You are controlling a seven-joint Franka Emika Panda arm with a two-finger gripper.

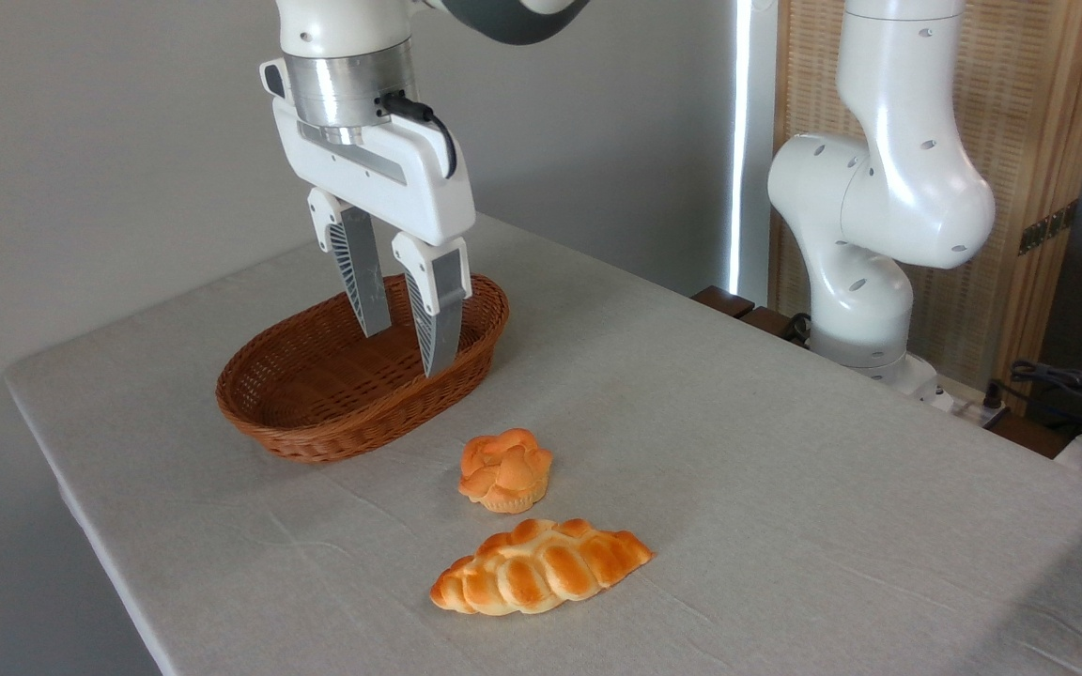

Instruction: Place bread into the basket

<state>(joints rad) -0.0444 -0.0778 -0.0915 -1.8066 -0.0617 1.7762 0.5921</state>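
Over the empty basket (316,413) at the left, the tool (405,352) hangs with its fingers spread, holding nothing. To the right, on the counter (785,488), sits the bread (504,469), just behind a braided loaf (541,566). It looks light and soft; I'd pinch its pale base gently from both sides.

At the upper left of the frame, the glossy white plastic hand (408,349) has a wide, blocky body under a brushed silver metal ring. A black cable (428,127) plugs into that ring and loops down the body's side. Two long grey fingers (360,277) with ribbed, fin-like inner faces sit in white mounts. At the right of the frame, the rounded white arm segments (879,207) carry small dark recessed holes. A dark grey band tops the wrist.
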